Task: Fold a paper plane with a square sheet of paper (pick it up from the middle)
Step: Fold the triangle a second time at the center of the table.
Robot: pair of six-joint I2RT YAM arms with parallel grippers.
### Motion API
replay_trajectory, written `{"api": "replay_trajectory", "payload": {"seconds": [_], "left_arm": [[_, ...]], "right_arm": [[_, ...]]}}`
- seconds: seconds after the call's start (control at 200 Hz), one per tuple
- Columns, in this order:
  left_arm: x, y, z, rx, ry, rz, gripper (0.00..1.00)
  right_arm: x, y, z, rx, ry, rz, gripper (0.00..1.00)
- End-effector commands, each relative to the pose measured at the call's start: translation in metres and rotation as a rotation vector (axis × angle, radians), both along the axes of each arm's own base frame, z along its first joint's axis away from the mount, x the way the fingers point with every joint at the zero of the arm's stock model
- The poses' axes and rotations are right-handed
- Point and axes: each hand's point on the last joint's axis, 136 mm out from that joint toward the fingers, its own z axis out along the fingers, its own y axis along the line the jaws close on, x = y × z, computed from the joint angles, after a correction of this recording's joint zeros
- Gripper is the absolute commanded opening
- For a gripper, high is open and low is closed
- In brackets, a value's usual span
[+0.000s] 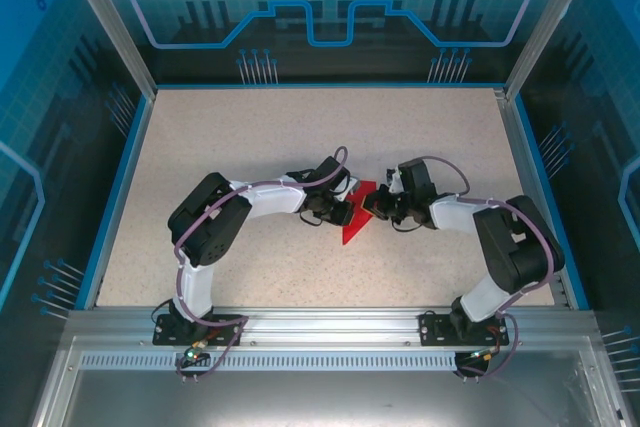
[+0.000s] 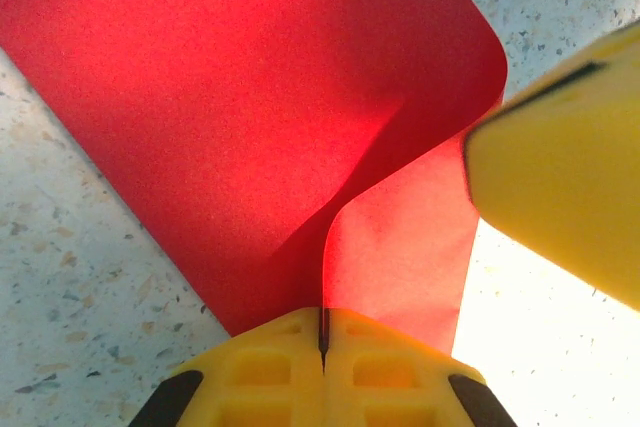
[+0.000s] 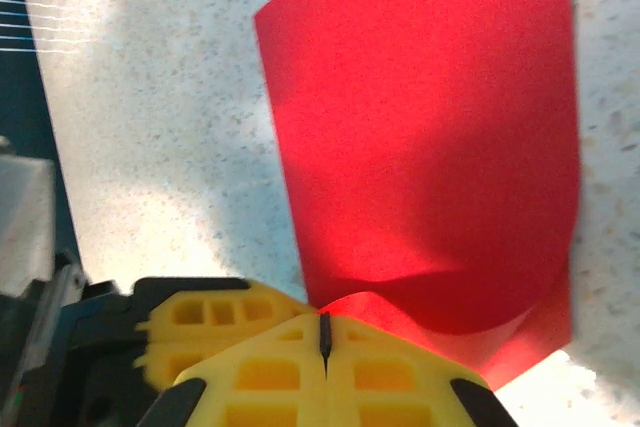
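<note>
At centre, red paper (image 1: 353, 222) bowed; curling.

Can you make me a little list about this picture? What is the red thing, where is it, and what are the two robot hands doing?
thing: square sheet of paper, bright red
where: middle of the speckled table, between the two arms
shape: curled and bent up, not lying flat
left gripper: shut, pinching an edge of the paper
right gripper: shut, pinching the paper too
how close: the grippers almost meet over the paper
plane made: not yet
</note>
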Motion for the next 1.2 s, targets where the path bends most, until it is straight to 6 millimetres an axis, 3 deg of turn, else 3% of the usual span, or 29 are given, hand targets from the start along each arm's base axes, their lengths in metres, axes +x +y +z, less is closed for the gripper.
{"api": "replay_trajectory", "payload": {"seconds": [0.0, 0.275, 0.39, 0.645, 0.995, 1.11, 1.195], "left_arm": [[-0.003, 0.004, -0.008, 0.024, 0.031, -0.019, 0.05], [-0.005, 0.006, -0.010, 0.032, 0.036, -0.019, 0.05], [-0.004, 0.007, -0.010, 0.034, 0.036, -0.019, 0.05], [-0.004, 0.007, -0.009, 0.033, 0.036, -0.023, 0.05], [-0.004, 0.006, -0.008, 0.031, 0.041, -0.024, 0.05], [-0.005, 0.006, -0.009, 0.032, 0.044, -0.025, 0.05], [-0.005, 0.006, -0.008, 0.031, 0.045, -0.026, 0.05]], "right_arm": [[-0.004, -0.009, -0.020, -0.027, 0.055, -0.007, 0.00], [-0.011, -0.032, -0.054, -0.096, 0.138, -0.055, 0.00], [-0.007, -0.035, -0.048, -0.072, 0.126, -0.061, 0.00], [0.010, -0.024, -0.003, -0.004, 0.023, -0.010, 0.00], [0.002, -0.047, -0.048, -0.087, 0.111, -0.047, 0.00], [0.001, -0.051, -0.050, -0.096, 0.117, -0.061, 0.00], [0.005, -0.050, -0.039, -0.077, 0.094, -0.056, 0.00]]}}
